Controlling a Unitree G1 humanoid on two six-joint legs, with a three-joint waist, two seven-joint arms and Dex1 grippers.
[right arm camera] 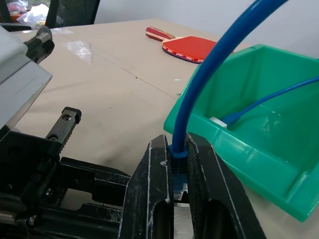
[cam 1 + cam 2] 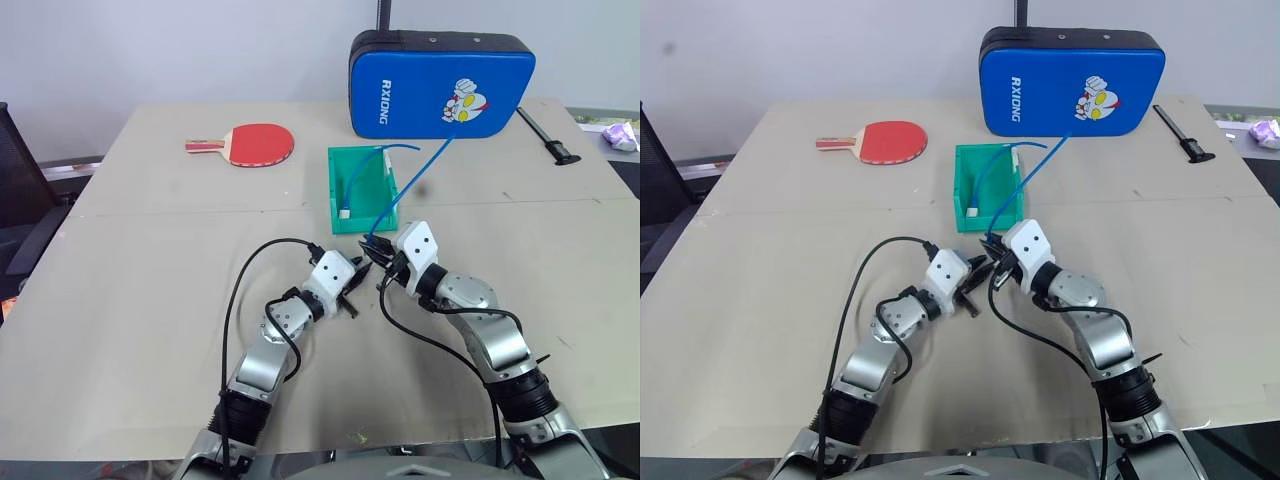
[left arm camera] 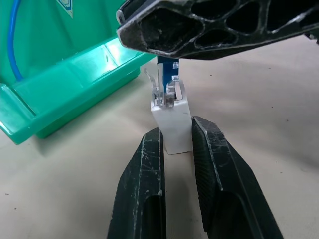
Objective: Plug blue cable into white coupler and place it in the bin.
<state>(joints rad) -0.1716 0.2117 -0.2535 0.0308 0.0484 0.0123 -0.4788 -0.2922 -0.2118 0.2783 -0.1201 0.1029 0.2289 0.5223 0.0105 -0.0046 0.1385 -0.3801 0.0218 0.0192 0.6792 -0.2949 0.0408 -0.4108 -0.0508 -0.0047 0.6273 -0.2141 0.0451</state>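
Both arms meet just in front of the bin (image 2: pixel 334 190), near the middle of the counter (image 2: pixel 150 300). The left tool (image 3: pixel 174 144) is pinching the white coupler (image 3: pixel 172 124) by its flanks, socket end facing away from the wrist. The right tool (image 1: pixel 179 154) is pressed together on the blue cable (image 1: pixel 209 84) just behind its plug, holding that end against the coupler's opening. This opposed grip appears deliberate: one tool steadies the block while the other drives the plug in along the socket's line.

Condition of the items: the coupler is a small white boxy block, clean and undamaged. The clear plug (image 3: pixel 167 92) sits at the socket mouth with its latch tab exposed. Judged from the left wrist view, it is entered or nearly so; whether it has latched cannot be confirmed.

The cable is thin and bright blue. It rises from the right tool, arcs over the bin's far wall and returns, with a blue cable end and white block lying inside the green bin. Placement of the joined pair in the bin is not yet done.
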